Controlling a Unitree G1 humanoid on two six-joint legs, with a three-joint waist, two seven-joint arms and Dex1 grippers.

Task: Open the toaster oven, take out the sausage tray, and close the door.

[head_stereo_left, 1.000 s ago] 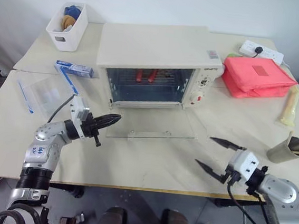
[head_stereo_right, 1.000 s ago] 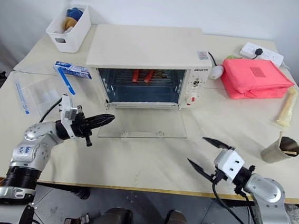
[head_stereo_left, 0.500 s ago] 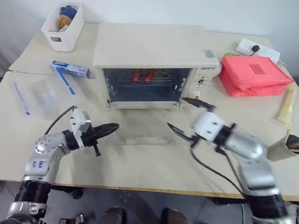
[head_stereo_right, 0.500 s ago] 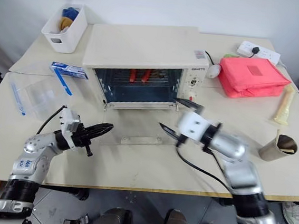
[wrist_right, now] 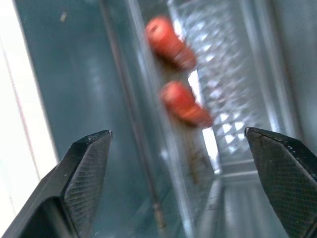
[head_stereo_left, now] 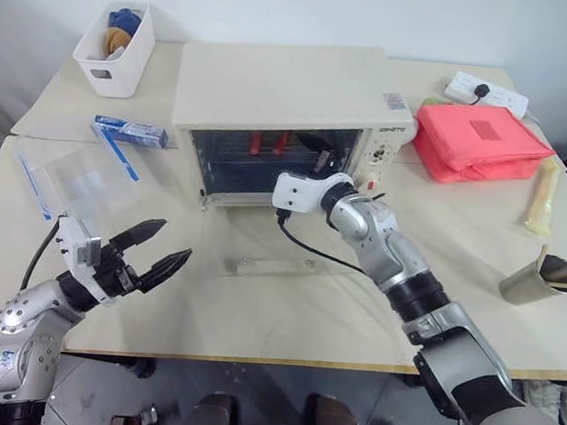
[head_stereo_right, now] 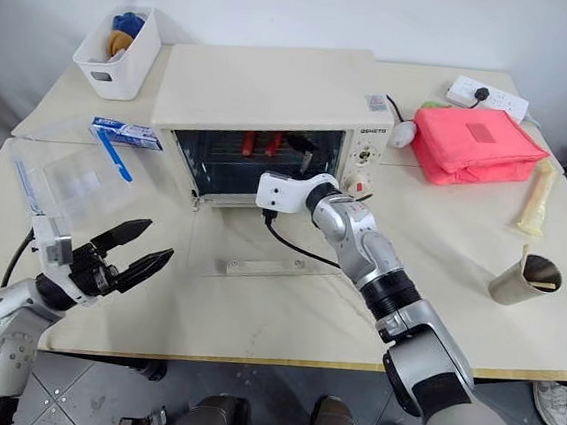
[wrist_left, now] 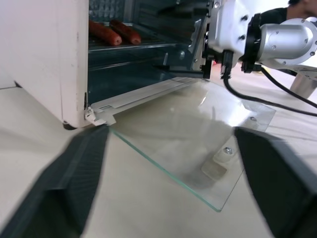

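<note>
Your right end effector, spread wide and empty, now reaches into the toaster oven; sausage tray straight ahead. Left end effector has opened, pulled back from the lowered door.

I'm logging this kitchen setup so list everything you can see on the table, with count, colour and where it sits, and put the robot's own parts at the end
toaster oven: one, cream-white, table centre back
door: one, clear glass, folded down flat in front of the oven
sausage tray: one, silver, inside the oven, with two red sausages
storage bin: one, white, back left
small box: one, blue and white, left of the oven
plastic bag: one, clear, left side
pouch: one, red-pink, right of the oven
power strip: one, white, back right
metal cup: one, right edge
table: cream
left hand: black fingers, open, near left
right hand: open, at the oven mouth
</note>
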